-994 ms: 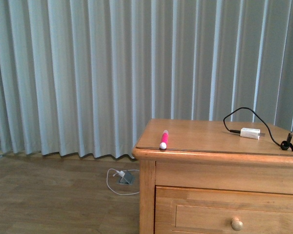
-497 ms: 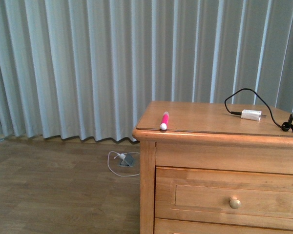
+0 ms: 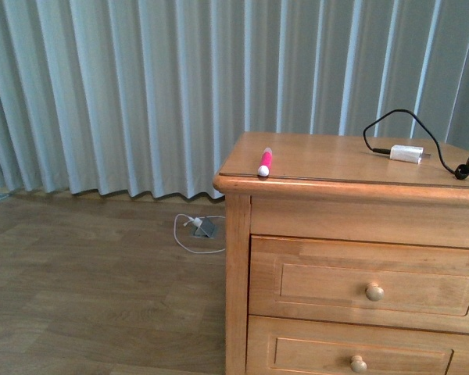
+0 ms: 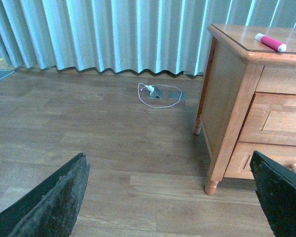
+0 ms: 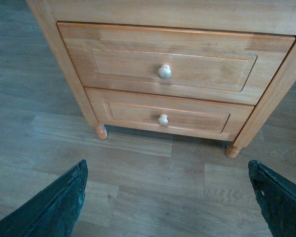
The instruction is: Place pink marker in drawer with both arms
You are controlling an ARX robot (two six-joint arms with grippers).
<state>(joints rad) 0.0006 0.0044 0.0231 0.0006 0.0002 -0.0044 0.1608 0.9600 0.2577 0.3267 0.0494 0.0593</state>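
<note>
Pink marker (image 3: 263,162) on dresser top (image 3: 336,158); drawer (image 3: 328,287) closed.

You'll find the pink marker (image 3: 263,162), bright pink with a white tip, on the honey-coloured wooden cabinet (image 3: 238,273). The cabinet's drawer (image 3: 320,275) is the same honey wood, with a pale brass knob (image 3: 374,292). A white charger (image 3: 406,154) with a black cable (image 3: 463,172) also lies on the cabinet, a pale grey-blue curtain (image 3: 141,94) striped by vertical folds hangs behind it, and the floor (image 3: 86,289) beneath is brown wood-grain planks.
</note>
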